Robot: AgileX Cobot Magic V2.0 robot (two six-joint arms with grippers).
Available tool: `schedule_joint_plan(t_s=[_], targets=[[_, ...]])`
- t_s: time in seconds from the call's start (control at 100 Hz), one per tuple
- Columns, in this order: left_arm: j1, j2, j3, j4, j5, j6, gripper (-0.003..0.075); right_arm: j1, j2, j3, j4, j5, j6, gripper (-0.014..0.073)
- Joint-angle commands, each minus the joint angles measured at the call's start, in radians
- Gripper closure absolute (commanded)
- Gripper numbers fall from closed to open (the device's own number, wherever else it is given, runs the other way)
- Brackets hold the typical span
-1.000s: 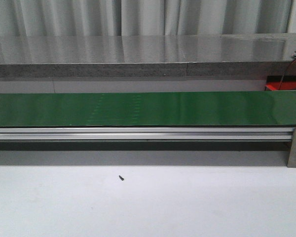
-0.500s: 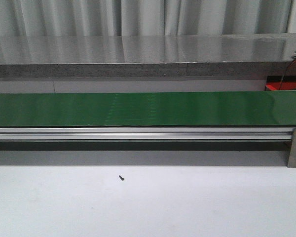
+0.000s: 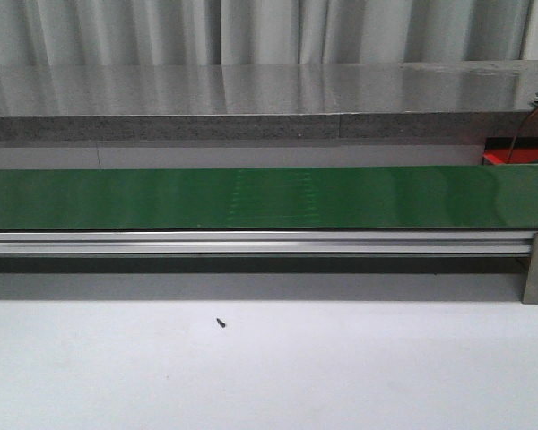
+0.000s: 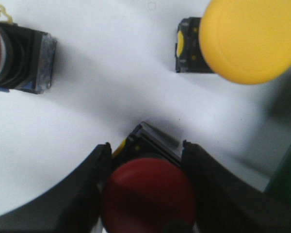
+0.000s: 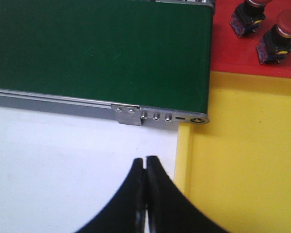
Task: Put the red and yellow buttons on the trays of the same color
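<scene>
Between left pincer (image 4: 148, 194) fingers: red button (image 4: 148, 196), grasped; right pincer (image 5: 145, 194) clenched, empty; no legible writing.

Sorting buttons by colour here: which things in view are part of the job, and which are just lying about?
Job:
left gripper around a red button
yellow button
red tray, two red buttons
yellow tray
green belt

Lying about:
small dark screw
grey counter

Site: we take it for an industrial lab — green conveyor belt (image 3: 269, 198) | aluminium rail (image 3: 251, 242) | white table (image 3: 269, 367)
</scene>
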Motion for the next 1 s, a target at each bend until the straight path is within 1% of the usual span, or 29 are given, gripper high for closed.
schedule_joint_plan(t_s=[0.0,0.04,0.11,0.4,0.56,0.79,0.89,0.99], targets=[[-0.004,-0.062,-0.036,-0.012,0.0,-0.001,0.0596,0.0,-0.008,-0.026,0.014,-0.046,-0.007,0.0664],[-0.004,-0.071,-0.04,-0.009,0.007,-0.001,0.0619,0.0,-0.008,-0.026,0.014,-0.046,-0.007,0.0664],[-0.004,-0.094,-0.048,0.0,0.014,0.0,0.0638,0.0,-0.008,-0.026,0.014,-0.046,-0.007,0.0664],[-0.016,-0.278,-0.048,0.008,0.03,0.005,0.0638,0.0,-0.008,-0.026,0.014,-0.046,-0.007,0.0664],[-0.078,-0.342,-0.048,-0.002,0.049,0.057,0.0638,0.0,-0.008,-0.026,0.014,-0.046,-0.007,0.0664],[-0.204,-0.33,-0.048,-0.002,0.1,0.08,0.0638,0.0,-0.008,-0.026,0.014,-0.046,-0.007,0.0664],[-0.237,-0.323,-0.048,-0.002,0.1,0.08,0.0638,0.0,-0.008,-0.026,0.014,-0.046,-0.007,0.0664],[-0.25,-0.311,-0.048,-0.02,0.108,0.08,0.0638,0.0,-0.008,-0.026,0.014,-0.046,-0.007,0.0664]])
